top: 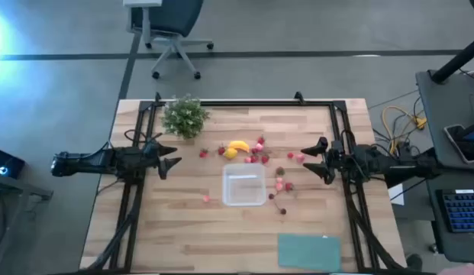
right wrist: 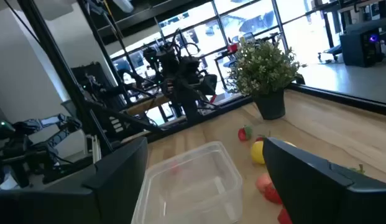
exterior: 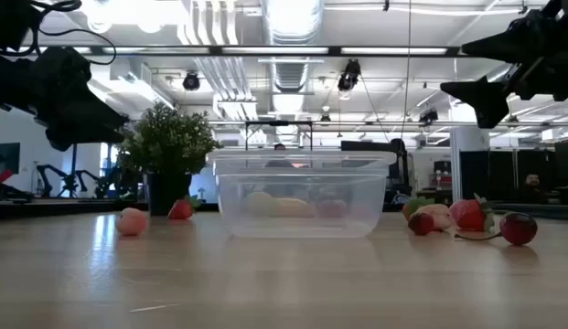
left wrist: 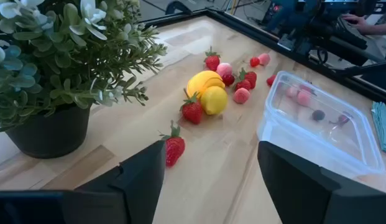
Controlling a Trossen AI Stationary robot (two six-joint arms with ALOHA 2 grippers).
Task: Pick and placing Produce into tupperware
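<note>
The clear tupperware (top: 243,185) stands open at the table's middle, with nothing inside it in the high view. The yellow banana and lemon (top: 236,147) lie just beyond it, with red and pink berries (top: 259,153) scattered around them and to the container's right (top: 281,184); one berry (top: 206,198) lies to its left. In the left wrist view the banana and lemon (left wrist: 207,91) sit among strawberries (left wrist: 174,148). My left gripper (top: 172,156) hovers open at the table's left, above the surface. My right gripper (top: 313,159) hovers open at the right.
A bushy green potted plant (top: 184,116) stands at the far left of the table, close to my left gripper. A flat teal rectangle (top: 308,251) lies at the near right edge. A black frame runs along the table's far and side edges.
</note>
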